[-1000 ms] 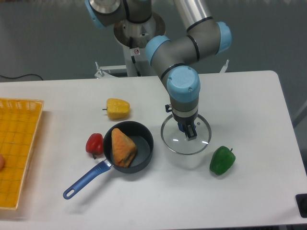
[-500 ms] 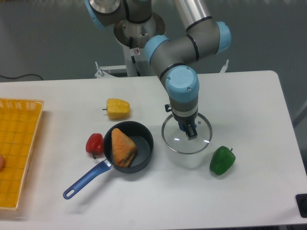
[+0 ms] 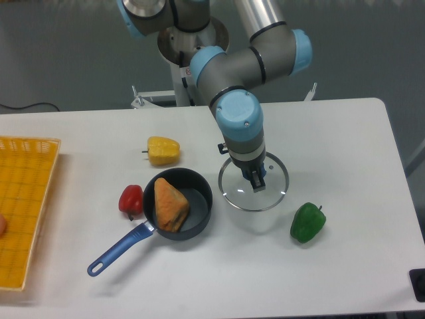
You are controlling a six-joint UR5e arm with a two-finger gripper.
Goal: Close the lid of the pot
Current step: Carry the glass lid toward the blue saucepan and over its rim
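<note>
Right of the pot (image 3: 178,203), the gripper (image 3: 257,182) is clamped on the knob of the pot lid (image 3: 254,191), held well above the table (image 3: 345,139): carry step. Next: shift left, centre, lower. One pot, one lid, one sandwich wedge (image 3: 170,205), three peppers.

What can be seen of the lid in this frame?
The lid is a round clear glass disc with a thin metal rim. The hand comes down over its centre, at the knob; its fingers are closed there. The lid appears lifted, with a faint shadow on the white table beneath, roughly level. It sits right of the pot, not yet over it, with the green pepper to its lower right, apart.
</note>
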